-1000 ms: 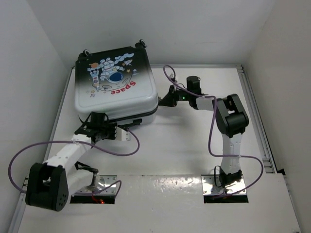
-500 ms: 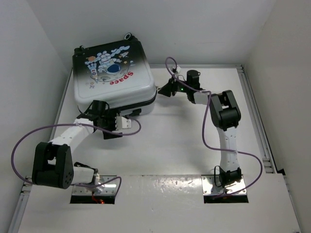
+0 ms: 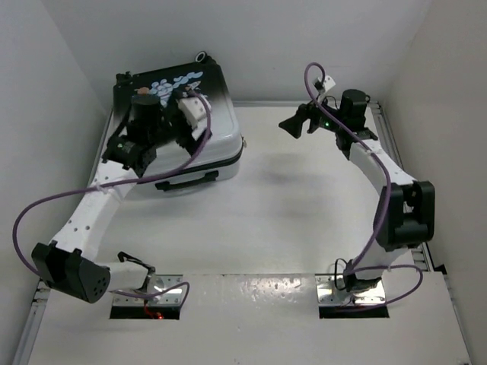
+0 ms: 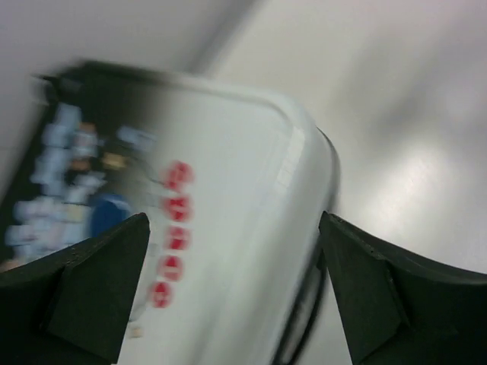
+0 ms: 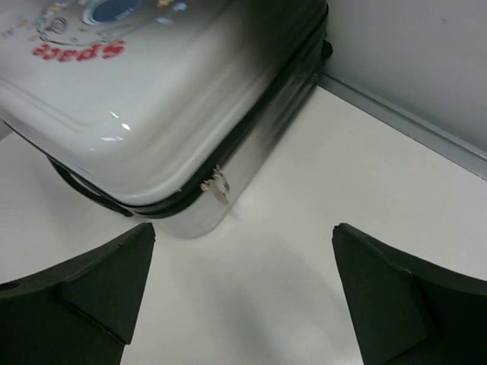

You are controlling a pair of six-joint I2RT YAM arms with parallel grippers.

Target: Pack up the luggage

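Note:
The luggage (image 3: 221,144) lies flat and closed in the back left corner, its astronaut and "Space" print facing up. My left gripper (image 3: 181,103) hovers over its lid, jaws open and empty. In the blurred left wrist view, the left gripper (image 4: 234,220) shows the lid of the luggage (image 4: 228,175) below its spread fingers. My right gripper (image 3: 291,125) stands open to the right of the suitcase, apart from it. Seen from the right wrist, the right gripper (image 5: 243,228) faces the corner of the luggage (image 5: 137,99) and a metal zipper pull (image 5: 215,185).
White walls close in the table at the back and on both sides. A metal rail (image 3: 399,160) runs along the right edge. The suitcase's black carry handle (image 3: 179,182) faces the front and a caster (image 3: 202,57) points at the back wall. Purple cables loop from both arms.
Both grippers have opened and left the suitcase's edge. The left arm rose over the lid, the right drew back to the right. The suitcase slid toward the back left corner.

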